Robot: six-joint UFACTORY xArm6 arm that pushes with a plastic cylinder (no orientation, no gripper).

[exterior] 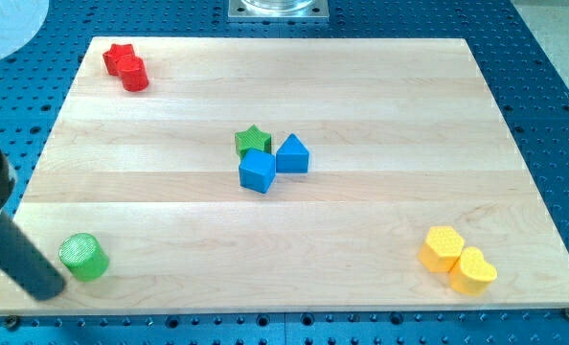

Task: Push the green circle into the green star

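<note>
The green circle [83, 257] sits near the board's bottom left corner. The green star [253, 141] is at the board's middle, touching a blue cube [257, 172] below it and next to a blue triangle block [292, 154] on its right. My dark rod comes in from the view's left edge, and my tip [51, 287] rests just left of and slightly below the green circle, touching or almost touching it.
A red star [120, 57] and a red cylinder [134, 75] sit together at the top left. A yellow hexagon [443, 247] and a yellow heart [473, 271] sit together at the bottom right. The wooden board [361, 86] lies on a blue perforated table.
</note>
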